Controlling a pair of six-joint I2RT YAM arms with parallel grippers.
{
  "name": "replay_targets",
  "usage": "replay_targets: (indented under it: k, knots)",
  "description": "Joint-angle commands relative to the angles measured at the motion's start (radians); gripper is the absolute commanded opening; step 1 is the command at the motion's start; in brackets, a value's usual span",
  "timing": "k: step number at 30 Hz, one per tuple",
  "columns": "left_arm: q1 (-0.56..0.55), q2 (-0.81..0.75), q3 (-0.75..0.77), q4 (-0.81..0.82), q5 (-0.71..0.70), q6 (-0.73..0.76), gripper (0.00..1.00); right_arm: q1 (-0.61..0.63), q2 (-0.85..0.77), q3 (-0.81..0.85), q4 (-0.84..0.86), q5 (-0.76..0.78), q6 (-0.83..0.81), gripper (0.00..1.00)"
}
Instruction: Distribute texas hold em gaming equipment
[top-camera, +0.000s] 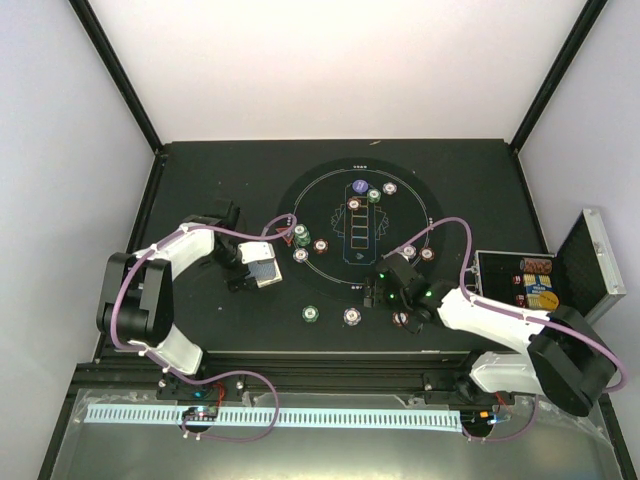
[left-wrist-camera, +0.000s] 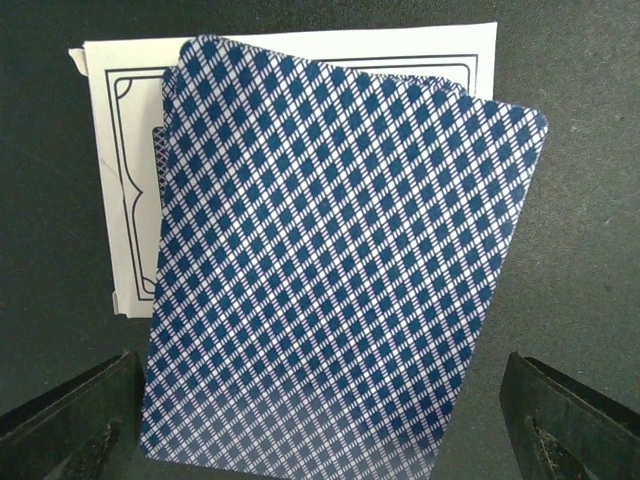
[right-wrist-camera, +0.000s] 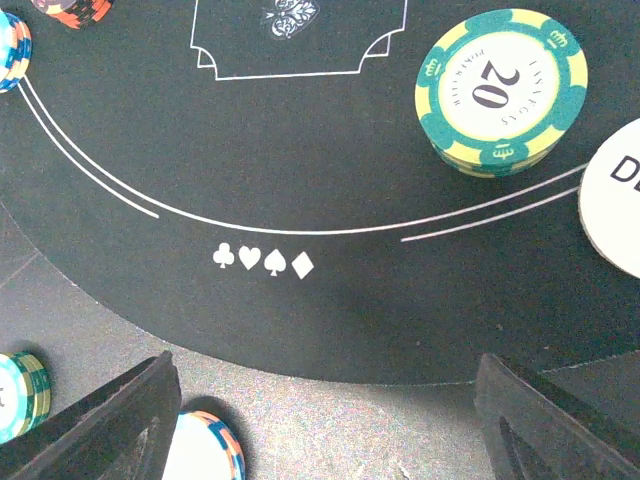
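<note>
A fanned stack of blue-checked playing cards (left-wrist-camera: 340, 270) lies over a white card box (left-wrist-camera: 120, 180) on the black table. My left gripper (left-wrist-camera: 320, 440) is open, with one finger on each side of the cards' near end; it also shows in the top view (top-camera: 248, 270) beside the cards (top-camera: 266, 270). My right gripper (right-wrist-camera: 325, 430) is open and empty over the mat's edge (top-camera: 372, 288). A green 20 chip stack (right-wrist-camera: 500, 90) and a white round button (right-wrist-camera: 615, 210) lie ahead of it. A white chip with a blue-orange edge (right-wrist-camera: 205, 450) sits by its left finger.
A round printed mat (top-camera: 335, 262) carries chip stacks round its rim, such as a green one (top-camera: 310, 313) and a purple-white one (top-camera: 351, 316). A blue button (top-camera: 359, 186) lies at the far side. An open silver case (top-camera: 600, 262) stands at the right edge.
</note>
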Motion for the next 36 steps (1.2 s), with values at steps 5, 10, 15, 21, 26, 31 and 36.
replay_targets:
  k: [5, 10, 15, 21, 26, 31, 36]
  knots:
    - [-0.007, -0.035, 0.037, 0.004, -0.035, 0.049, 0.99, 0.008, 0.012, 0.016, 0.024, -0.008, 0.005, 0.82]
    - [-0.007, -0.021, 0.077, -0.025, -0.038, 0.067, 0.99, 0.007, 0.017, 0.016, 0.026, -0.012, 0.005, 0.81]
    - [-0.007, -0.001, 0.094, -0.024, -0.043, 0.074, 0.99, 0.007, 0.022, 0.016, 0.029, -0.016, 0.003, 0.8]
    - [-0.007, 0.02, 0.089, -0.035, -0.035, 0.083, 0.99, 0.008, 0.024, 0.018, 0.032, -0.018, 0.002, 0.79]
    - [-0.007, 0.028, 0.094, -0.049, -0.018, 0.088, 0.99, 0.008, 0.027, 0.018, 0.031, -0.019, 0.002, 0.78]
    - [-0.01, 0.038, 0.1, -0.084, -0.006, 0.099, 0.99, 0.007, 0.037, 0.025, 0.026, -0.018, 0.003, 0.77]
    - [-0.015, 0.037, 0.093, -0.094, -0.004, 0.105, 0.99, 0.007, 0.047, 0.03, 0.023, -0.02, 0.003, 0.76]
